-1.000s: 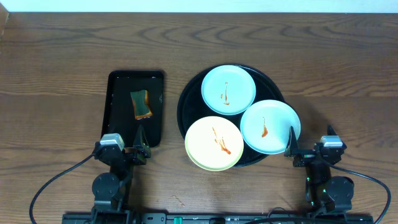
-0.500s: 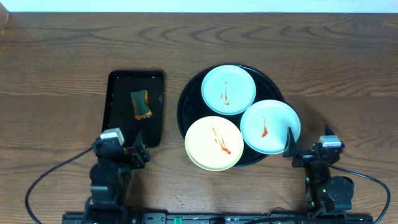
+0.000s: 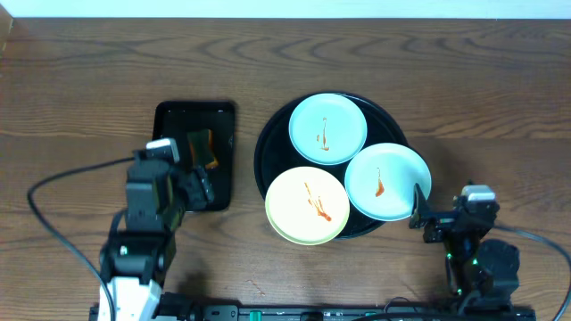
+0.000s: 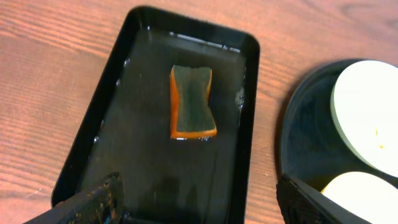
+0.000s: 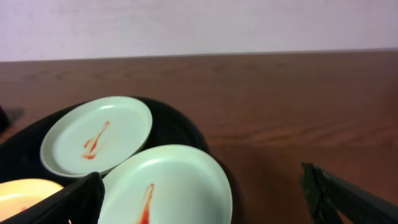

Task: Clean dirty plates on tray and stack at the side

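The round black tray [image 3: 267,147] holds three sauce-streaked plates: a mint-blue plate at the back [image 3: 327,127], a mint-blue plate at the right [image 3: 386,181] and a yellow plate at the front [image 3: 308,205]. My left gripper [image 3: 193,185] is open and empty above the near end of the rectangular tray. The left wrist view shows its fingers [image 4: 199,205] short of the sponge [image 4: 192,101]. My right gripper [image 3: 419,214] is open and empty at the right plate's near edge. Its wrist view [image 5: 205,205] shows both mint plates [image 5: 96,134] [image 5: 171,183].
A small rectangular black tray [image 3: 223,118] lies left of the round tray. It is wet and holds an orange and green sponge [image 3: 201,143], partly hidden by my left arm. Bare wooden table [image 3: 482,107] surrounds both trays.
My left arm has moved slightly forward above the rectangular tray, toward the sponge. The right arm has barely shifted. The plates have not moved.
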`<state>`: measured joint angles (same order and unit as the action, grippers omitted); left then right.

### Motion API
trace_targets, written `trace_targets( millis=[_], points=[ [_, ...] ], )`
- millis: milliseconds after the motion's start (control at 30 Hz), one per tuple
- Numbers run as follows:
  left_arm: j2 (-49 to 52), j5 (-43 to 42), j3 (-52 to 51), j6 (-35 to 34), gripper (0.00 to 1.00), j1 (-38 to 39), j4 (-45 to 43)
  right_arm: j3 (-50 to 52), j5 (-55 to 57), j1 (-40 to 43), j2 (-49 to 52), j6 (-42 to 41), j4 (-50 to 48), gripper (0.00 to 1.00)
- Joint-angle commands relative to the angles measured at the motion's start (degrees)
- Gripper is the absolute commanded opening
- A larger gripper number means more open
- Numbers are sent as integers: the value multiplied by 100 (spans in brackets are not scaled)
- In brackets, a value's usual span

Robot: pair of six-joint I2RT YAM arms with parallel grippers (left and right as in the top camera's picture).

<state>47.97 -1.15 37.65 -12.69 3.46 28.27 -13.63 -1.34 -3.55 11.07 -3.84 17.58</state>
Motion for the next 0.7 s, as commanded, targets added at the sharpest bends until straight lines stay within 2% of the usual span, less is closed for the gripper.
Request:
trace_targets(
  millis=[0, 167, 567, 667],
  points=[
    [529, 70, 599, -48, 79, -28, 361, -610, -24, 57, 597, -549, 271, 99],
    [1285, 72, 1353, -46, 79, -31, 1088, -1545, -199, 57, 1650, -750, 1012, 99],
    [2116, 118, 1773, 17, 80, -28, 1327, -3375, -323, 57, 3788, -719, 3005, 99],
    [2057, -26, 1781, 15, 80, -31, 1390, -3495, -428, 57, 4019, -686, 3067, 99]
  ],
)
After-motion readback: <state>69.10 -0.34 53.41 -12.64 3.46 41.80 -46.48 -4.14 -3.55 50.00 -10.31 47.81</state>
